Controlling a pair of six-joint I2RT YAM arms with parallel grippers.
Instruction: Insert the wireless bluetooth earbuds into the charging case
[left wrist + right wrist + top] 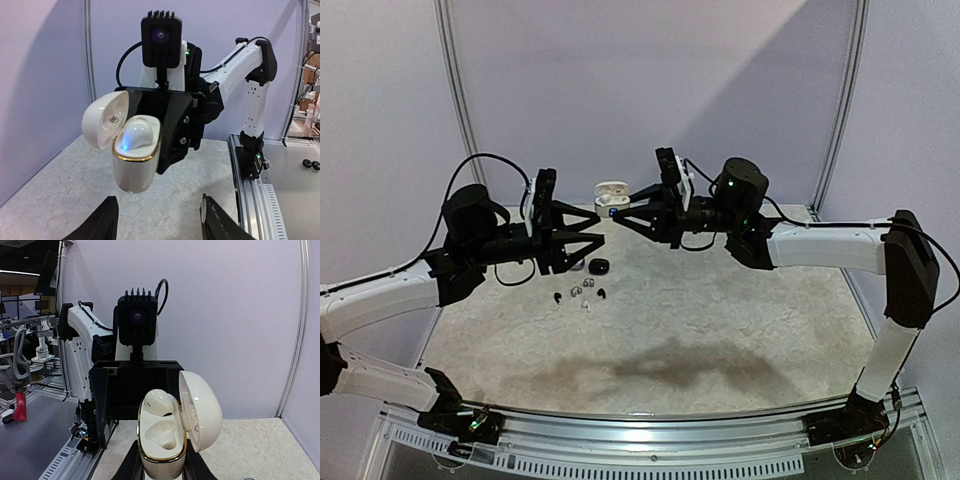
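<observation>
My right gripper (622, 207) is shut on the white, gold-rimmed charging case (611, 192), held upright above the table with its lid swung open. In the right wrist view one white earbud (159, 402) sits in the far slot of the case (162, 450), and the near slot is empty. The lid (201, 410) stands to the right. From the left wrist the same case (135, 165) shows a blue light on the seated earbud (136, 135). My left gripper (160, 220) faces it, open, with nothing between its fingers. Several tiny earbuds (578, 293) lie on the table below.
A small black case (598, 265) lies on the table near the loose earbuds. Purple wall panels close off the back and sides. An aluminium rail (640, 428) runs along the near edge, and the right arm's base (250, 150) stands on it.
</observation>
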